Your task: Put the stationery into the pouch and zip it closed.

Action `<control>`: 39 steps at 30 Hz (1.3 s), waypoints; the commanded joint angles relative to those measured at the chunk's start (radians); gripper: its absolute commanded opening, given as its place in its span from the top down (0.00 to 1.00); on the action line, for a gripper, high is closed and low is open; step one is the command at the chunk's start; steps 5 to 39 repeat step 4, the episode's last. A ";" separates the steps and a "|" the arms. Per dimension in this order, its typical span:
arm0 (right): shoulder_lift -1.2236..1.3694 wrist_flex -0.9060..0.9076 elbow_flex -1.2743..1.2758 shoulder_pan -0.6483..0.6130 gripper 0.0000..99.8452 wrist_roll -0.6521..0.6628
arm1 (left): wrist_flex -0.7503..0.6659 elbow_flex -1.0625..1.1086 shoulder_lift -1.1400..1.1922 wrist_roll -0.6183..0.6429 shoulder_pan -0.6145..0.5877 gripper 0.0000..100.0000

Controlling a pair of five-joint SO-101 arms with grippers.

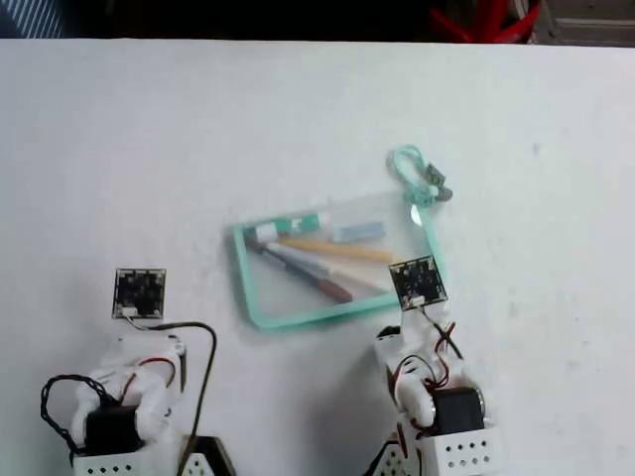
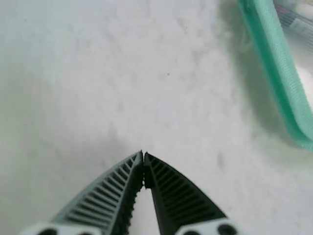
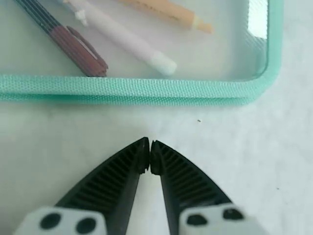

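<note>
While my left gripper (image 2: 143, 155) rests with its jaws pressed together on nothing, over bare table (image 1: 149, 149) apart from the pouch (image 1: 317, 315), the stationery (image 1: 317, 260) — pens and a small block — lies inside that clear pouch at mid-table. My right gripper (image 3: 149, 147) is likewise closed and empty, just beside the pouch's near edge, with the zip strap (image 1: 415, 177) lying off the far right corner. I judge loading done and only the zipping left — whether the zip is shut I cannot tell, so next I would pin the pouch with one arm and take the strap with the other.
</note>
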 commanded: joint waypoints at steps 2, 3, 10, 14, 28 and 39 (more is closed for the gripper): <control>-0.008 0.004 0.009 0.001 0.98 0.003 | 0.002 -0.005 -0.008 0.011 -0.001 0.98; -0.008 0.004 0.009 0.001 0.98 0.003 | 0.002 -0.005 -0.008 0.011 -0.001 0.98; -0.008 0.004 0.009 0.001 0.98 0.003 | 0.002 -0.005 -0.008 0.011 -0.001 0.98; -0.008 0.004 0.009 0.001 0.98 0.003 | 0.002 -0.005 -0.008 0.011 -0.001 0.98; -0.008 0.004 0.009 0.001 0.98 0.003 | 0.002 -0.005 -0.008 0.011 -0.001 0.98; -0.008 0.004 0.009 0.001 0.98 0.003 | 0.002 -0.005 -0.008 0.011 -0.001 0.98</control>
